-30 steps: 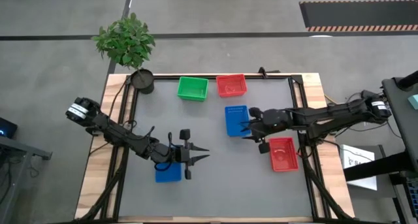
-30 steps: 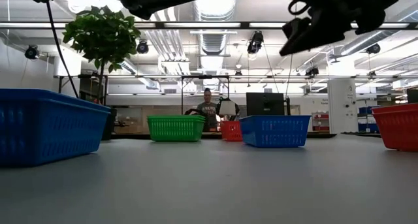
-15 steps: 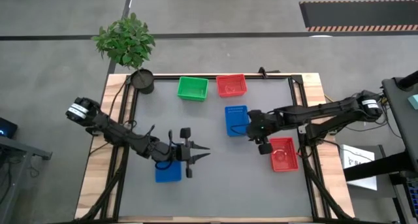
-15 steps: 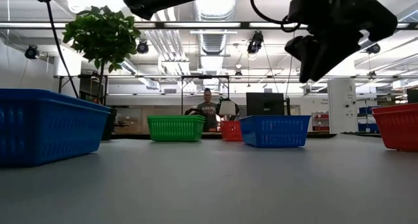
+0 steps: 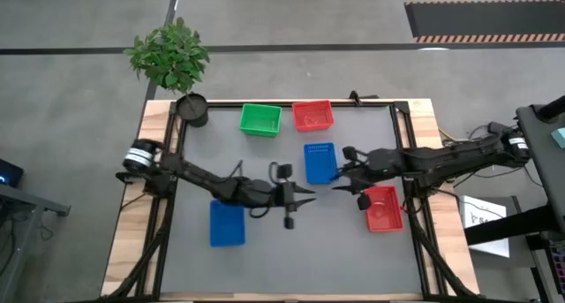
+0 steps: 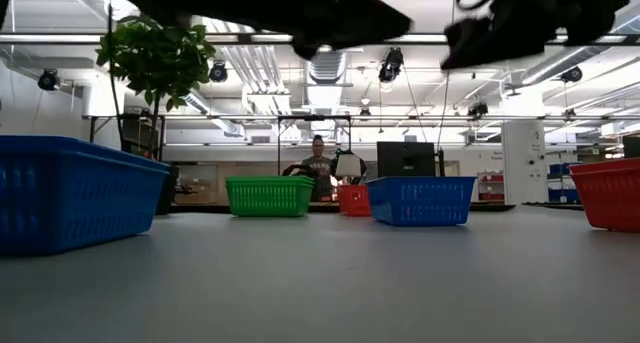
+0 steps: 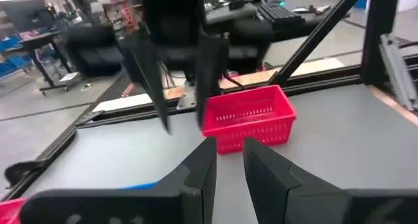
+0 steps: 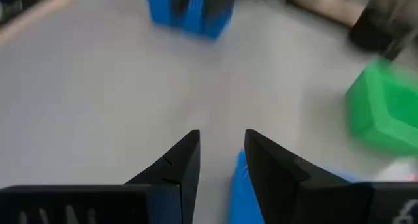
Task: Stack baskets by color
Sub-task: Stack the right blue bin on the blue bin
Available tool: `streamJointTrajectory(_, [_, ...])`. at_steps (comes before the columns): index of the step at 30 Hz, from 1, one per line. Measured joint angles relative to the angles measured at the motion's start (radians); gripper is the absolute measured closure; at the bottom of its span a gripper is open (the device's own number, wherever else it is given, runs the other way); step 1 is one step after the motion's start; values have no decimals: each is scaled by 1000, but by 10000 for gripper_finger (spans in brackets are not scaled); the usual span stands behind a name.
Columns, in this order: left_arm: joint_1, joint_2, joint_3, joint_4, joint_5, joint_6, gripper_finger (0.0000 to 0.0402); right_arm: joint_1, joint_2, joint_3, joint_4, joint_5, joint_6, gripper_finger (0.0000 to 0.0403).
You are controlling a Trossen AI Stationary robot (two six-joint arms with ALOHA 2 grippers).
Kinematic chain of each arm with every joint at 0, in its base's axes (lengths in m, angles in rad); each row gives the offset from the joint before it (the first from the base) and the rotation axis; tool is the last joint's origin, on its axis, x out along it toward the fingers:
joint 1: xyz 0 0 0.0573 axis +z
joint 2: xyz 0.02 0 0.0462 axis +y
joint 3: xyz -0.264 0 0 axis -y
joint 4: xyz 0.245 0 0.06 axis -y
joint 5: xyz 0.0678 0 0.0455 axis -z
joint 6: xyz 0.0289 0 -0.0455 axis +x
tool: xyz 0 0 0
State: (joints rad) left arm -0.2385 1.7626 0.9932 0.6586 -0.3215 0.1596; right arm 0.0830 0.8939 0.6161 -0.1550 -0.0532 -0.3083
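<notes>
Left fingers (image 7: 225,172): narrow gap, nothing between them, aimed across the bench (image 5: 265,259) at the red basket by the right edge (image 7: 248,119). In the high view, left gripper (image 5: 305,198) mid-bench, just beside the middle blue basket (image 5: 320,162), not touching it.

Right fingers (image 8: 222,165): slightly parted, empty, hovering with a blue rim just under the tips. In the high view, right gripper (image 5: 340,181) between the middle blue basket and the red basket at the right edge (image 5: 382,207).

Other baskets: second blue one (image 5: 227,223) at front left, well apart; green one (image 5: 260,119) and second red one (image 5: 312,115) side by side along the far edge. Plant pot (image 5: 192,109) at the far left corner.

Likely step: left gripper going for the middle blue basket. To do well: spread the fingers wider, straddle one wall squarely, lift level, keep clear of the right gripper crowding the same spot.
</notes>
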Motion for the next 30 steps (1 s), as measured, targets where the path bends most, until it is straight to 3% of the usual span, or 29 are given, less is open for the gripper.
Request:
streamJointTrajectory(3, [16,69,89,-93,-1,3,341,0,-86,-22,64,0,-54,290])
streamJointTrajectory(13, [37,182,305,-398,-77,-75,331,0,-332,-106,16,-33,-76,295])
streamJointTrajectory(24, [131,246,323,-378,2,-99,242,0,-494,-131,-40,-33,-45,302])
streamJointTrajectory(30, [154,320,331,-319,22,-97,229,0,-499,-131,-49,-33,-35,307])
